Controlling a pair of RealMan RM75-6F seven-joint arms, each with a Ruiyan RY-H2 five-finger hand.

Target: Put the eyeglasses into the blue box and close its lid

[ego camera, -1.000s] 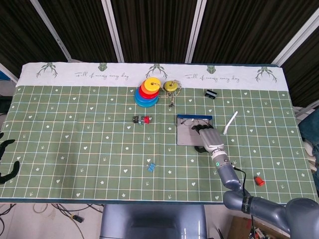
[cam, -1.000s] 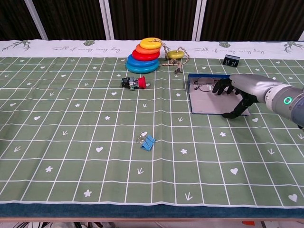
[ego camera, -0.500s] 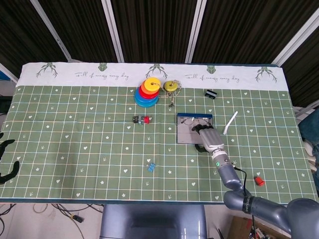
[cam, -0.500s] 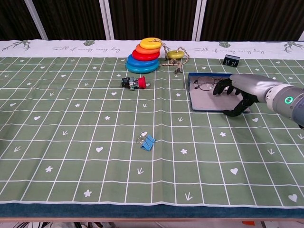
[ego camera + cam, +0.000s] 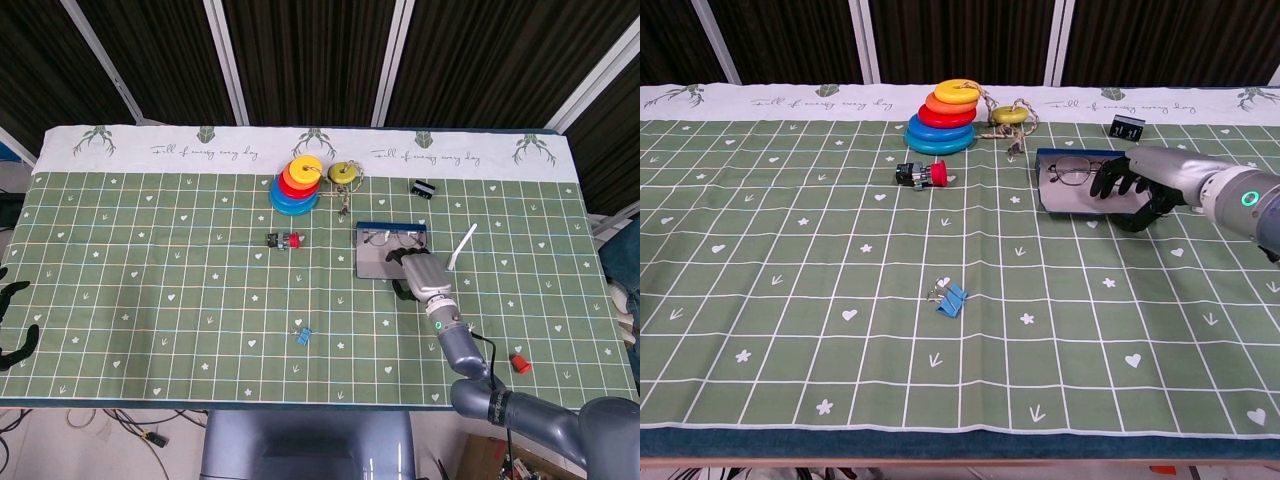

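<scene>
The lid of the blue box has been tipped up by the right hand; its near edge, flat on the bench a second ago, now sits raised and drawn toward 12 o'clock, so the grey panel looks shorter in both views. The eyeglasses are seen inside the box at its 12 o'clock end, apparently unmoved. The fingers are curled over the lid's 3 o'clock edge, seemingly clamped on it with the thumb beneath. Placement is judged done; closing is under way, the lid not yet down. The left hand is idle at the bench's 8 o'clock edge, fingers apart.
</scene>
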